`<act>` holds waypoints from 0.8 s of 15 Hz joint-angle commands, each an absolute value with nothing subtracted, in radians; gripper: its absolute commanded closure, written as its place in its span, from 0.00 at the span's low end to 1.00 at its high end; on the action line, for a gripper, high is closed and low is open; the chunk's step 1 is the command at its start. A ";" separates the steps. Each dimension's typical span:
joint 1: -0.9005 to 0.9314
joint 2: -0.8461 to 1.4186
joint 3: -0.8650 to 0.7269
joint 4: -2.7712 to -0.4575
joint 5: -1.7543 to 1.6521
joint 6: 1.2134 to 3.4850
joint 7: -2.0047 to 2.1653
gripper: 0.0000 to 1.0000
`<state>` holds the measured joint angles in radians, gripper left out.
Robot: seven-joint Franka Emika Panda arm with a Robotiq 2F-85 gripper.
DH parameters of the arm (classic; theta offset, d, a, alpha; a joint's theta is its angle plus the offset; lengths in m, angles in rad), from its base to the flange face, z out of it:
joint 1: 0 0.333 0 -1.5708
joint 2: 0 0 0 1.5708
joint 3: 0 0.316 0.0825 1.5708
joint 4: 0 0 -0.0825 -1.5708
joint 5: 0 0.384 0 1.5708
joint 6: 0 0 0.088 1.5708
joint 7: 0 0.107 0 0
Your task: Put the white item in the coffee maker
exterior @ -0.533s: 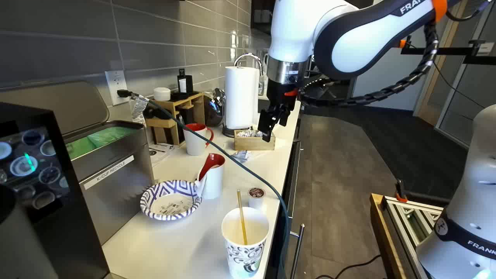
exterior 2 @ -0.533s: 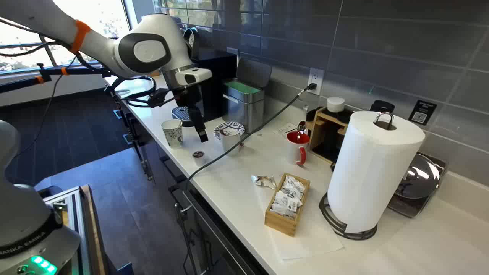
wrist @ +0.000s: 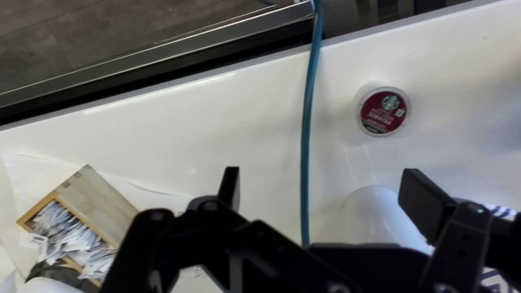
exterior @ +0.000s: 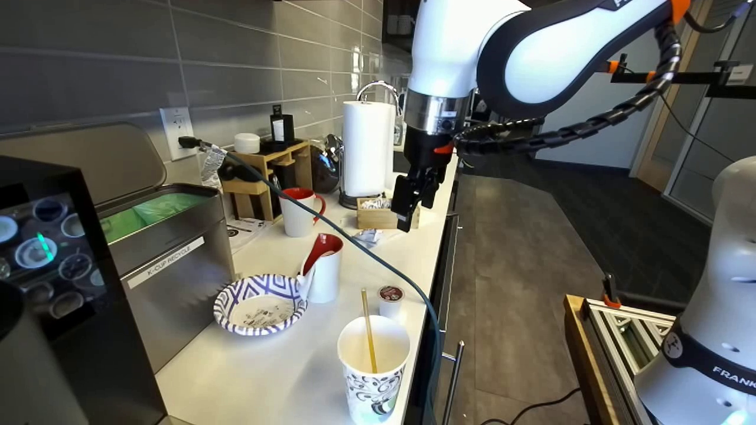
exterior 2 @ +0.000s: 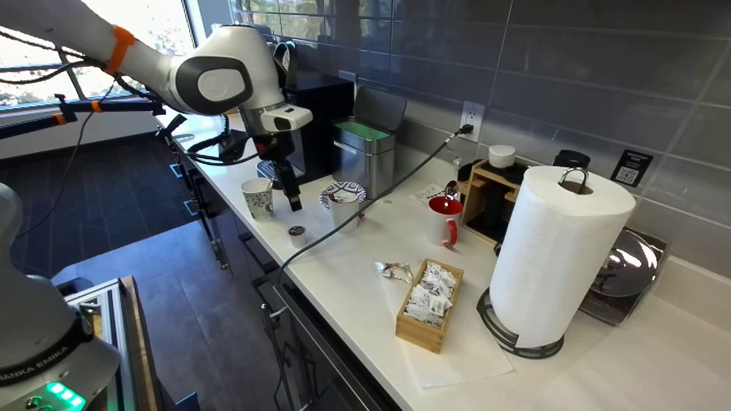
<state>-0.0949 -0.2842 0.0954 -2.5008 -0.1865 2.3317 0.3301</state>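
The white item, a small white pod with a dark red lid, stands upright on the counter, behind the paper cup in an exterior view (exterior: 390,307). It also shows in an exterior view (exterior 2: 297,235) and in the wrist view (wrist: 384,112). The coffee maker (exterior: 106,348) is the large black machine with a glowing screen (exterior: 50,251); its dark body also shows in an exterior view (exterior 2: 325,105). My gripper (wrist: 321,170) is open and empty, above the counter. In the wrist view the pod is beyond the fingertips, toward the right finger (wrist: 425,199).
A teal cable (wrist: 308,134) crosses the counter beneath the gripper. A paper cup with a stirrer (exterior: 375,386), a red-lined mug (exterior: 325,280) and a patterned bowl (exterior: 260,307) stand near the pod. A packet box (exterior 2: 420,337) and paper towel roll (exterior 2: 557,257) stand farther along.
My gripper has moved a little lower and slightly toward the paper cup. It stays open and empty. The pod and the other objects have not moved.
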 commanded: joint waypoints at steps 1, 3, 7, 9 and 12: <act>-0.030 -0.271 0.071 -2.556 -0.108 2.457 0.223 0.00; -0.014 -0.228 0.071 -2.569 -0.108 2.547 0.172 0.00; -0.014 -0.140 0.069 -2.575 -0.127 2.639 0.131 0.00; -0.011 -0.082 0.060 -2.562 -0.111 2.641 0.097 0.00; -0.014 -0.119 0.064 -2.566 -0.130 2.611 0.134 0.00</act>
<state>-0.0246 -0.1185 0.0757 -2.5672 -0.1287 2.6132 0.1345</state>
